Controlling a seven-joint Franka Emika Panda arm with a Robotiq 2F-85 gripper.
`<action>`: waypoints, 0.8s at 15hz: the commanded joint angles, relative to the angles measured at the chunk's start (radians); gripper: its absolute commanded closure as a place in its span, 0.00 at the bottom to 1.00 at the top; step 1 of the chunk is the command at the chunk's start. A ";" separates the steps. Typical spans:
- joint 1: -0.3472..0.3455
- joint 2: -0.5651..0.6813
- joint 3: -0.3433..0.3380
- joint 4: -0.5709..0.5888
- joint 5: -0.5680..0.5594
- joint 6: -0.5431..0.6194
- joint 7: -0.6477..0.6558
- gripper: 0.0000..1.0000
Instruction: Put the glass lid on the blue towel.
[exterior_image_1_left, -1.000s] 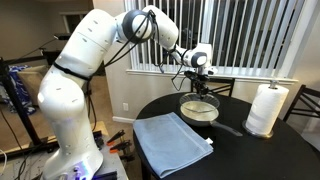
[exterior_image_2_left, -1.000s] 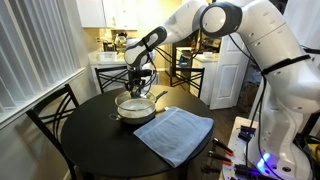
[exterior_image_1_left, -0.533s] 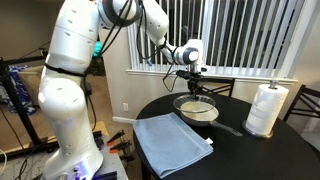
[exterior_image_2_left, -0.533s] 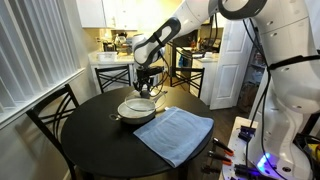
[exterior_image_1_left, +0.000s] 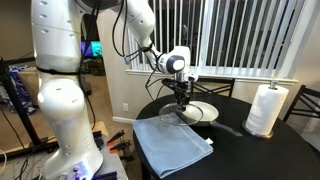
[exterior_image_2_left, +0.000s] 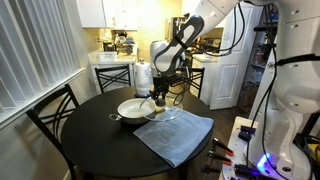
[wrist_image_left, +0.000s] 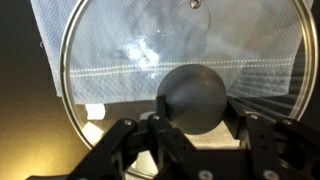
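Two dark fingers (wrist_image_left: 122, 140) of the gripper (wrist_image_left: 193, 118) pinch the glass lid (wrist_image_left: 140, 50) by its dark knob (wrist_image_left: 195, 92). The lid sits over the edge of the blue towel (exterior_image_1_left: 172, 142) nearest the cream pan (exterior_image_1_left: 207, 110), on a round black table (exterior_image_1_left: 245, 150).

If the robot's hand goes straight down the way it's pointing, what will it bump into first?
The hand is shut on the glass lid and points down. Through the glass lies the blue towel, so the lid would likely touch the towel first. The gap is unclear.
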 joint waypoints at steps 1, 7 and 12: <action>-0.049 -0.155 0.022 -0.209 0.057 0.084 -0.146 0.67; -0.066 -0.173 0.017 -0.284 0.043 0.076 -0.209 0.67; -0.057 -0.112 0.030 -0.243 0.035 0.067 -0.202 0.67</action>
